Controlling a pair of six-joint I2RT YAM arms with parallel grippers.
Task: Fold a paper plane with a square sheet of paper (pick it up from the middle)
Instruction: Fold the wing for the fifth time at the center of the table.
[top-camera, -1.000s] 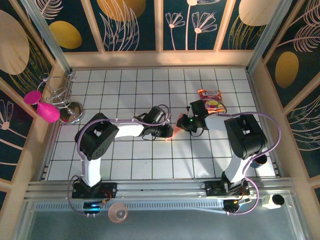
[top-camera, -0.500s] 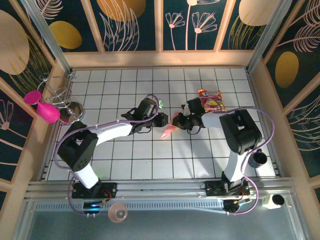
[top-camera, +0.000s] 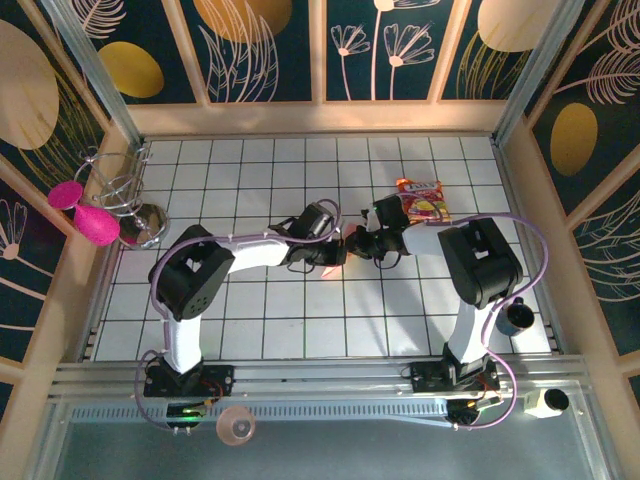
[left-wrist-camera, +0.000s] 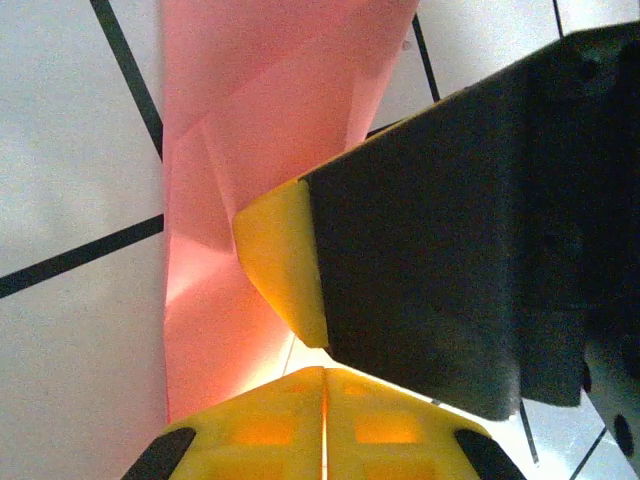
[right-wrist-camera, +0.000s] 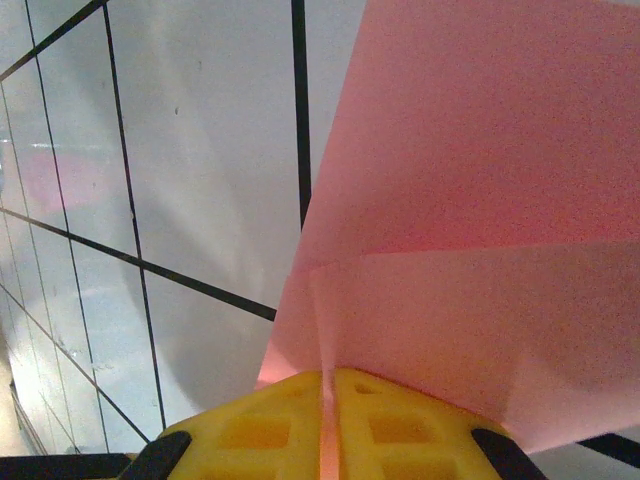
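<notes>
The square sheet of paper (top-camera: 329, 267) is salmon pink and folded into a narrow creased shape, lifted off the white tiled floor at mid-table. Both grippers meet at it. My right gripper (top-camera: 352, 244) is shut on one end, and the paper (right-wrist-camera: 480, 200) fans out from between its yellow fingertips (right-wrist-camera: 325, 400). My left gripper (top-camera: 337, 256) is shut at the paper's other side. In the left wrist view the folded paper (left-wrist-camera: 250, 120) runs down to the tips of my closed left gripper (left-wrist-camera: 325, 385), and the right gripper's yellow finger (left-wrist-camera: 285, 260) presses against the paper just above.
A red-and-yellow snack packet (top-camera: 424, 200) lies just behind the right arm. A wire stand (top-camera: 120, 185) with magenta discs (top-camera: 85, 215) sits at the left wall. A dark cup (top-camera: 517, 318) stands at the right edge.
The left arm swung away from the paper to the back left, then came back and shut its jaws at it. The right gripper kept hold of the paper throughout.
</notes>
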